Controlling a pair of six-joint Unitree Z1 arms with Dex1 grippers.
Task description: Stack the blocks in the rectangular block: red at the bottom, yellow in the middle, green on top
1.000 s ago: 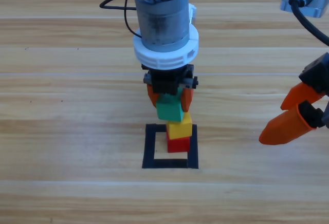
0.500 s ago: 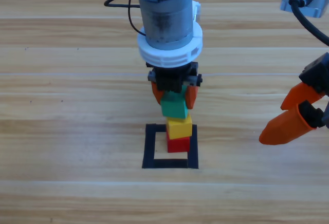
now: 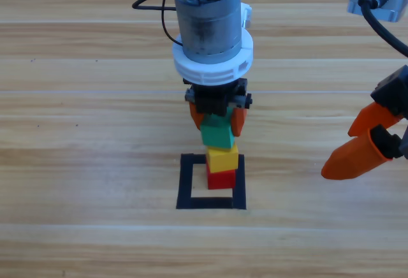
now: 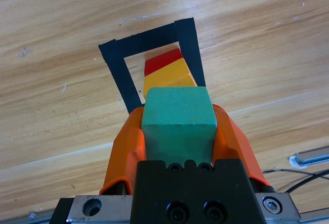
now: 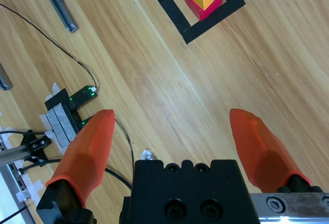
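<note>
Gripping the green cube between its two orange jaws, the left hand holds it just above the yellow cube, which sits on the red cube inside the black tape rectangle on the counter. At the right edge the right hand waits, jaws spread wide.

A wooden table bears the black-tape rectangle near its front middle, red cube resting inside.
</note>
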